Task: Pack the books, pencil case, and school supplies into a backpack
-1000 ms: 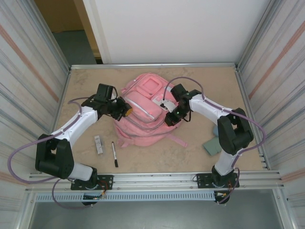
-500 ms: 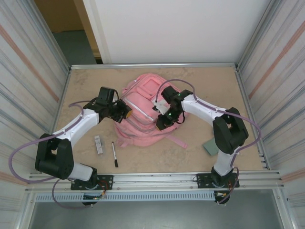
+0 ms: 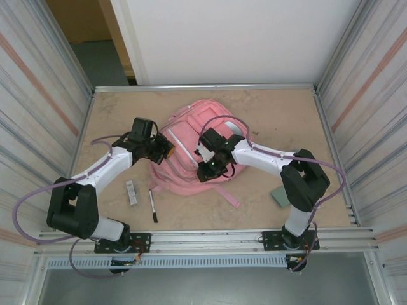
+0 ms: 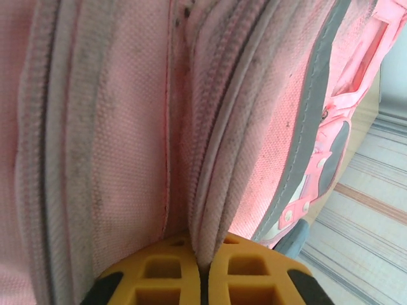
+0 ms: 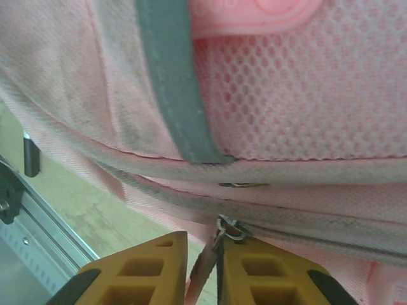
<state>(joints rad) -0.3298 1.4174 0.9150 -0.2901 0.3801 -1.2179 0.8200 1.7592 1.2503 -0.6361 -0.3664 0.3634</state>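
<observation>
R end effector [image 5: 202, 248] slid left on backpack [image 3: 184, 136], zip pull [image 5: 229, 229] btwn tips

Backpack [image 3: 189, 127] mid-table [image 3: 114, 114], bar [image 3: 131, 192] and pen [image 3: 152, 205] front-left, flat piece [image 3: 280, 196] right

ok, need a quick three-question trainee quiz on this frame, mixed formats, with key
1. True or false: the black pen lies on the table, outside the backpack.
2. The left pincer is shut on: A the backpack; B the pen; C nothing.
3. What lies on the table beside the right arm's elbow?
Key: 1 true; 2 A; 3 the grey-green flat piece.
</observation>
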